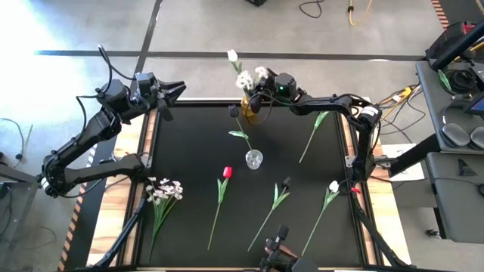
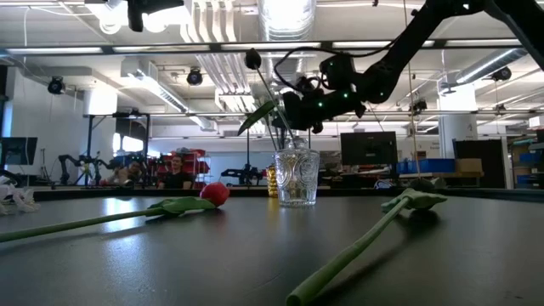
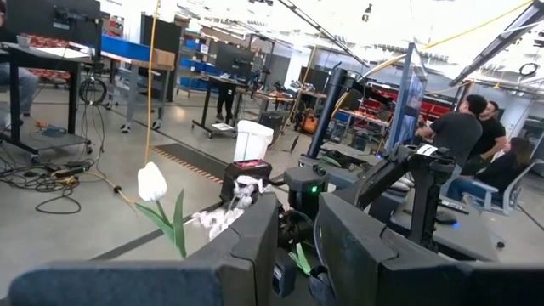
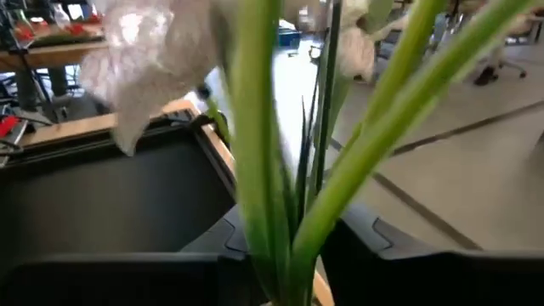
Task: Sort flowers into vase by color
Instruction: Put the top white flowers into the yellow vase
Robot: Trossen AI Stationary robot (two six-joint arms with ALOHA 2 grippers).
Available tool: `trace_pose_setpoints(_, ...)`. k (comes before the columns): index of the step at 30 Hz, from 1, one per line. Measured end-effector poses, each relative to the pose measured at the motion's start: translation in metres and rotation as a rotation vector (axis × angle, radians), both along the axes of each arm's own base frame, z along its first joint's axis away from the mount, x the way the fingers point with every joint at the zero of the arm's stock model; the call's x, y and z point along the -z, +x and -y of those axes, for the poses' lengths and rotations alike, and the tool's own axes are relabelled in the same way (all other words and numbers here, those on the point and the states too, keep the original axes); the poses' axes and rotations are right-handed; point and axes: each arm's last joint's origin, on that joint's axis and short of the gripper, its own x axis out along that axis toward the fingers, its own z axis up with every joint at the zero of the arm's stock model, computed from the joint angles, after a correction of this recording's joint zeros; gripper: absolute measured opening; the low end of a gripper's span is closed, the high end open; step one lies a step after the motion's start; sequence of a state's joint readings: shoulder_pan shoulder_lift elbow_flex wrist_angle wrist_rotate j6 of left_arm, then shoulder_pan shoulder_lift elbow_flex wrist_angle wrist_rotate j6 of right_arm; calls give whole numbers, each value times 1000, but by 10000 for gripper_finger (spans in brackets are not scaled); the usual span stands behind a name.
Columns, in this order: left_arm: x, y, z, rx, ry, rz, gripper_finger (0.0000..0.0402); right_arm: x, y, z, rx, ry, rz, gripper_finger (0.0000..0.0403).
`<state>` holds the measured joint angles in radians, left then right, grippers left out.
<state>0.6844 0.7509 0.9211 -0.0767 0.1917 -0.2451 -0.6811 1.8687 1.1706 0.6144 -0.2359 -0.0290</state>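
Green stems (image 4: pixel 280 170) fill the right wrist view: the right gripper (image 1: pixel 261 97), top centre of the high view, has its fingers closed around them at the amber vase (image 1: pixel 248 106). Next: release and withdraw. Left gripper (image 1: pixel 172 94) idles half-open, empty, upper left. Other flowers lie below.

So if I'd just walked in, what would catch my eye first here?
Probably the right gripper at the table's far edge, among white flowers standing in a yellowish vase. Next, the clear glass vase mid-table with a dark tulip leaning from it, then a red tulip lying flat nearby. The left gripper waits at the far left corner.
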Motion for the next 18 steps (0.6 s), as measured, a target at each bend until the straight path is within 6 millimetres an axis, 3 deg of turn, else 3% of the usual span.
trace_pose_setpoints(11,2,1,-1,0,-6,-19,76,-6,-2,-3,17,118,31,167)
trace_pose_setpoints(18,6,7,-5,0,-14,-47,76,-37,-13,-16,12,141,-1,204)
